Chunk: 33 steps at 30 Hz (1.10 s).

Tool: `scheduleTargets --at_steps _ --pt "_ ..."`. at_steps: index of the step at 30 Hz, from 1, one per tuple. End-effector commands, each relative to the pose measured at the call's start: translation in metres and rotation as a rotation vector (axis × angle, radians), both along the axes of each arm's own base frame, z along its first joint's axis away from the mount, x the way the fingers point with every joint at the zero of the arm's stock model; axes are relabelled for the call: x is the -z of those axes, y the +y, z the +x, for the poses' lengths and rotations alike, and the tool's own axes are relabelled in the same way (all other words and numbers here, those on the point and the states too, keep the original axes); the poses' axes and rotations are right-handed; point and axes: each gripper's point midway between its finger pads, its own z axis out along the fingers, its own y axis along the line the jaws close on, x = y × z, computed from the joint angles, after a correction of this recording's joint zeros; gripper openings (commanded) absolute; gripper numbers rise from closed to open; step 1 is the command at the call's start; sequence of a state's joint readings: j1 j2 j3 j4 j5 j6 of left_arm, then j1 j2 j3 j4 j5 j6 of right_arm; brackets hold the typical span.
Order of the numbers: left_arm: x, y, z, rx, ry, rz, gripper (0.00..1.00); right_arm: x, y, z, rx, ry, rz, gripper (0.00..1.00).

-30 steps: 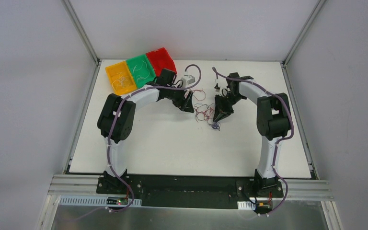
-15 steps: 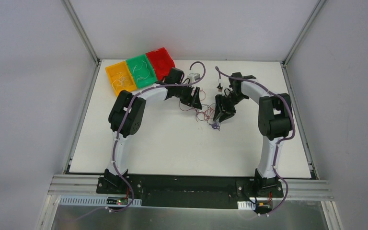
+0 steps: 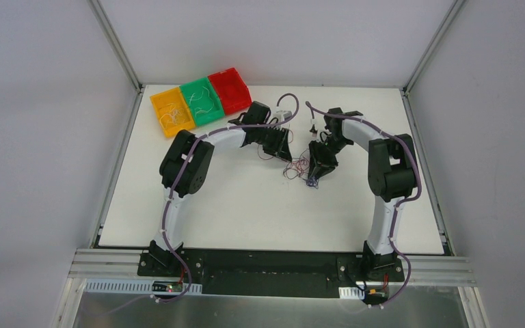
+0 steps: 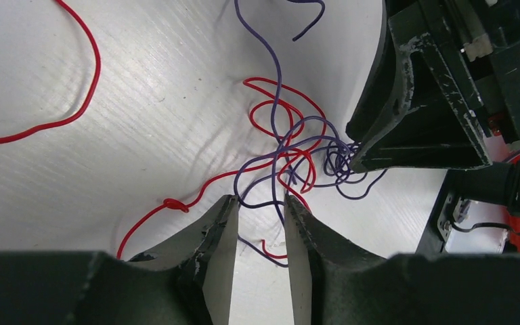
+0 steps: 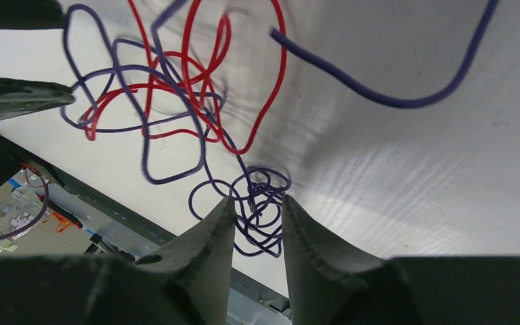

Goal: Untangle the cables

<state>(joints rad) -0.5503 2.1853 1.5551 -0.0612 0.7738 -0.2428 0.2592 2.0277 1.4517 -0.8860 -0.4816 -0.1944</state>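
The cables point(image 3: 297, 166) lie in a small tangle of red and purple-blue wire at mid-table, between my two grippers. My left gripper point(image 3: 284, 148) is at the tangle's left edge. In the left wrist view it point(image 4: 261, 202) is open, with a purple cable point(image 4: 274, 74) and a red cable point(image 4: 269, 108) running between its fingers. My right gripper point(image 3: 314, 175) is at the tangle's right. In the right wrist view it point(image 5: 256, 202) is open, with a tight coil of purple cable point(image 5: 261, 203) sitting between its fingertips. Red loops point(image 5: 196, 81) spread beyond.
Yellow point(image 3: 171, 113), green point(image 3: 202, 101) and red point(image 3: 230, 89) bins stand side by side at the back left; the yellow and green ones hold thin wires. A loose red cable point(image 4: 74, 115) curves away left of the tangle. The right gripper's body point(image 4: 413, 115) is close to my left fingers.
My left arm has swung right and its gripper has come up to the tangle. My right gripper has shifted slightly. The wires have drawn into a tighter clump.
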Motion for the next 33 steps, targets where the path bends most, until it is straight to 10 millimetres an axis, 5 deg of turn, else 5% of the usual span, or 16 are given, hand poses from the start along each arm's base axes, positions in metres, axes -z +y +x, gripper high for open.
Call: scheduleTargets --at_steps 1,4,13,23,33 --pt "-0.010 0.000 0.005 -0.030 -0.005 -0.012 0.39 -0.001 -0.012 0.001 0.001 -0.030 -0.081 0.31" --pt "-0.008 0.002 0.001 -0.041 0.013 -0.005 0.54 -0.007 -0.009 -0.002 -0.005 -0.028 -0.050 0.30" --pt "-0.008 -0.001 -0.017 -0.013 0.041 -0.015 0.65 -0.015 -0.004 -0.015 -0.029 -0.003 0.002 0.39" --pt "-0.015 -0.012 -0.006 -0.039 0.043 -0.070 0.34 -0.012 -0.017 -0.022 -0.044 -0.005 -0.046 0.30" --pt "-0.002 -0.021 -0.002 -0.060 0.111 -0.091 0.42 -0.015 -0.025 -0.028 -0.055 0.002 -0.060 0.35"
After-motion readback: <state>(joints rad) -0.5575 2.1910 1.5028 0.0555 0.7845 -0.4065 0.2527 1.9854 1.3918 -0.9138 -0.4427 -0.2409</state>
